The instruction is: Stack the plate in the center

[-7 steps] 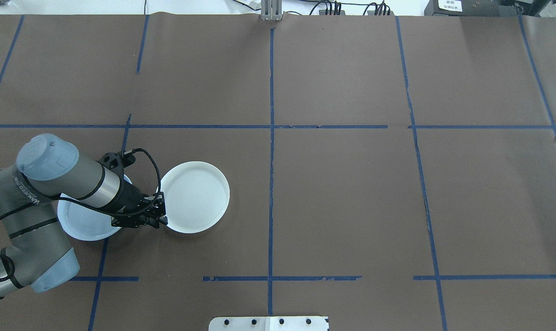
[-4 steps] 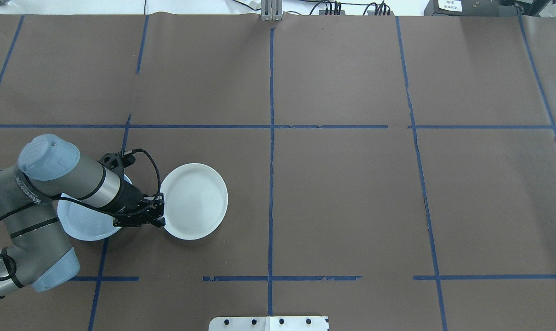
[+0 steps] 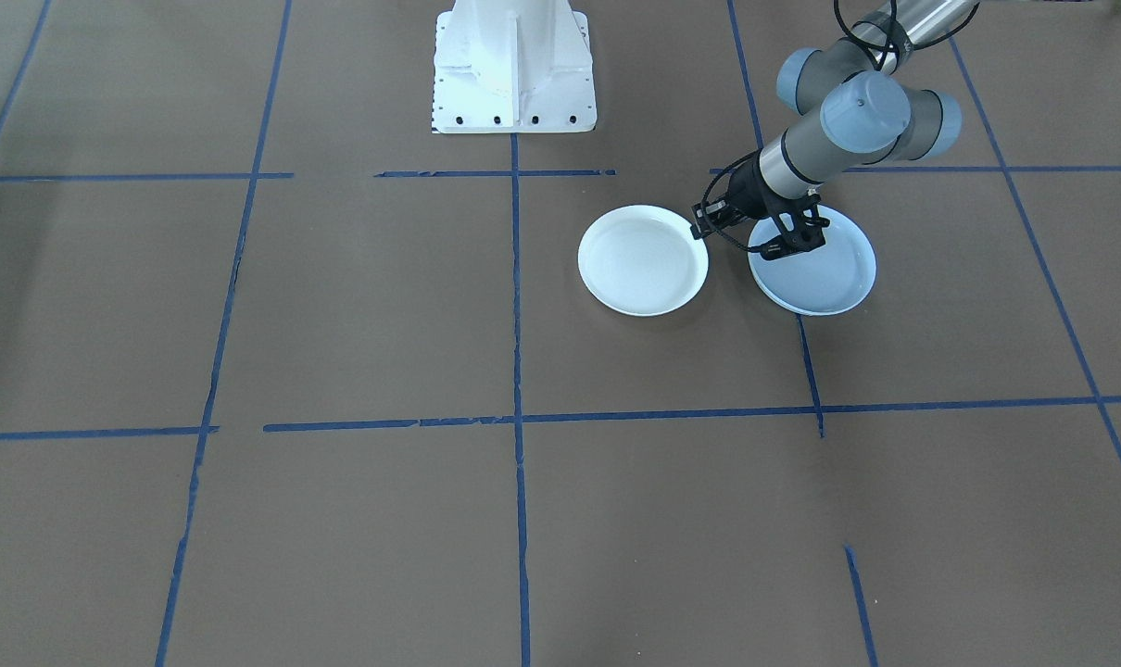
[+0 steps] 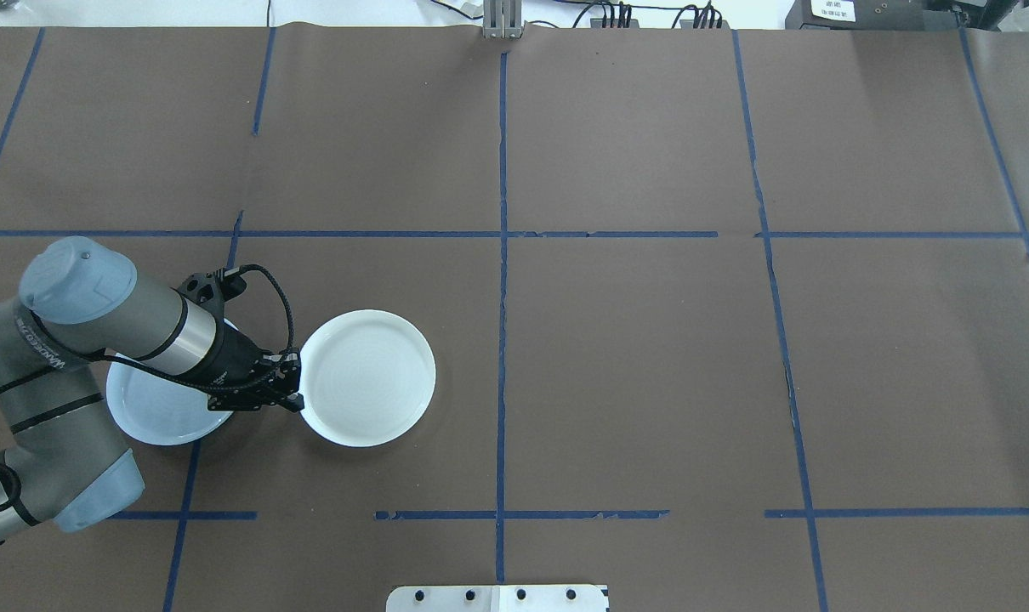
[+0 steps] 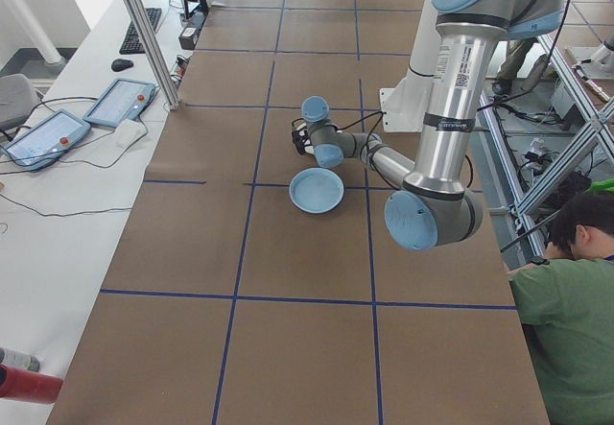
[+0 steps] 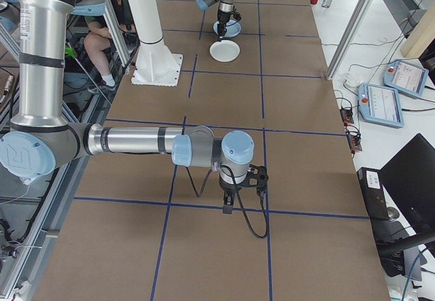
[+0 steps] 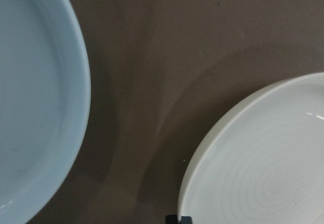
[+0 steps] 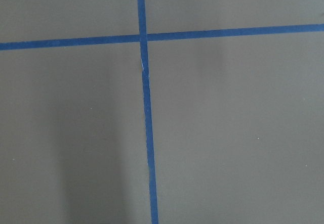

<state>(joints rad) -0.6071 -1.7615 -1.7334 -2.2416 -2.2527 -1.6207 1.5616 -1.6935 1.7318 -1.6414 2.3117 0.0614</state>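
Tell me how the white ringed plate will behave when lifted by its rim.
The white ringed plate looks rigid, so it likely won't flex. Held at one edge by the left claw, it would probably tilt. Its glossy surface suggests it may slip.

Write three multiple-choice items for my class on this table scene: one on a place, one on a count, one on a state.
1. Where is the left gripper?
A. At the rim of the white plate, on the side facing the pale blue plate
B. Above the white plate's middle
C. At the far edge of the table

2. How many plates are on the table?
A. One
B. Two
C. Four

3. How do the two plates lie?
A. Stacked
B. Side by side, with bare table between them
C. Rims overlapping

Key:
1 A, as the overhead view shows the fingers at that rim, between the plates.
2 B, as the overhead and front-facing views show only a white plate and a pale blue one.
3 B, as the left wrist view shows brown table between the two rims.
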